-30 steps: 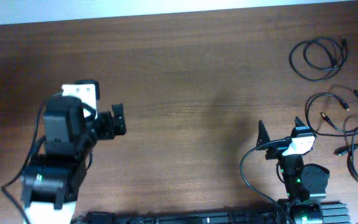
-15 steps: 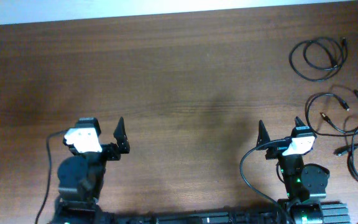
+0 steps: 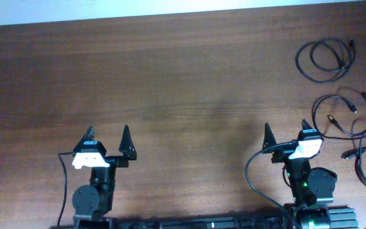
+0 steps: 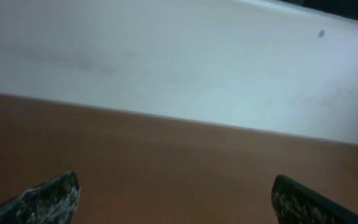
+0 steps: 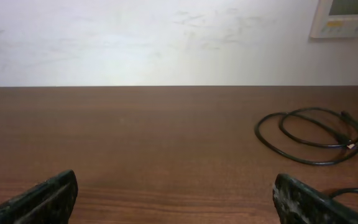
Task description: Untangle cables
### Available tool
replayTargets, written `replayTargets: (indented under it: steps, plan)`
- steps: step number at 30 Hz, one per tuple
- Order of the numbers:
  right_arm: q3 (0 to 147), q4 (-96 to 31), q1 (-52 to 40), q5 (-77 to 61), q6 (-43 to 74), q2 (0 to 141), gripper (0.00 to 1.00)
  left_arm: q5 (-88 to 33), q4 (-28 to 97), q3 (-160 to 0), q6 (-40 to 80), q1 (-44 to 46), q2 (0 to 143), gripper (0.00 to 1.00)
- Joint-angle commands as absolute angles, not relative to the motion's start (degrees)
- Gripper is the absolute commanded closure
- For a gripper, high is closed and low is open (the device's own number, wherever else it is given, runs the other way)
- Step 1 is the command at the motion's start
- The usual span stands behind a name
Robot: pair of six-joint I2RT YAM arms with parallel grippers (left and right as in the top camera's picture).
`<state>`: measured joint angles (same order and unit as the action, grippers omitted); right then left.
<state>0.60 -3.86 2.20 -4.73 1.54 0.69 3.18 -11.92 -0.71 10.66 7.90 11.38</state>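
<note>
**Cables [image 3: 326, 62] lie at the right edge; both tools wide**

Cables rest on the tabletop [image 3: 183, 83] in three loose groups along its right side, well apart from the left tool [image 3: 107, 130] and nearer the right tool [image 3: 285, 125]. The top coil [image 3: 311, 58] sits by the far right corner, looped twice, with a plug end at its upper right. The middle coil [image 3: 319, 105] lies below it and apart from it, with small plug ends inside the loop. The third cable [image 3: 359, 166] lies lowest and runs off the right edge of the overhead view; whether it touches the middle coil I cannot tell.

Both tools sit at the near edge of the tabletop, fingers pointing toward the far side. The left tool stands wide, gripping nothing; its wrist view is blurred, showing brown wood between the two fingertips and a pale wall [image 4: 179, 62] beyond. The right tool stands equally wide, also gripping nothing. Its wrist view shows one coil lying flat ahead and to the right, and an arc of another cord just beside the right fingertip [image 5: 303, 199]; a pale panel [image 5: 347, 17] hangs on the wall at the upper right.
</note>
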Motion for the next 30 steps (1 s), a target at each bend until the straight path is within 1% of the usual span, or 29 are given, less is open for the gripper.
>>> replayTargets:
  steps: [1, 3, 7, 30]
  plan:
    - [0.34, -4.19, 1.93, -4.21, 1.80, 0.21, 0.01, 3.99, -2.72, -0.51, 11.46, 7.70, 7.11, 0.01]
    - [0.34, -4.19, 1.93, -4.23, 1.80, 0.21, 0.01, 3.92, 4.58, -0.51, 11.49, 7.70, 4.32, 0.01]
    - [0.34, -4.19, 1.93, -4.21, 1.80, 0.21, 0.01, 3.29, 4.62, -0.51, 9.30, 7.70, 0.23, 0.01]
    - [0.34, -4.19, 1.93, -4.21, 1.80, 0.21, 0.01, 2.20, 4.75, -0.54, 9.34, 7.70, 0.30, 0.01]
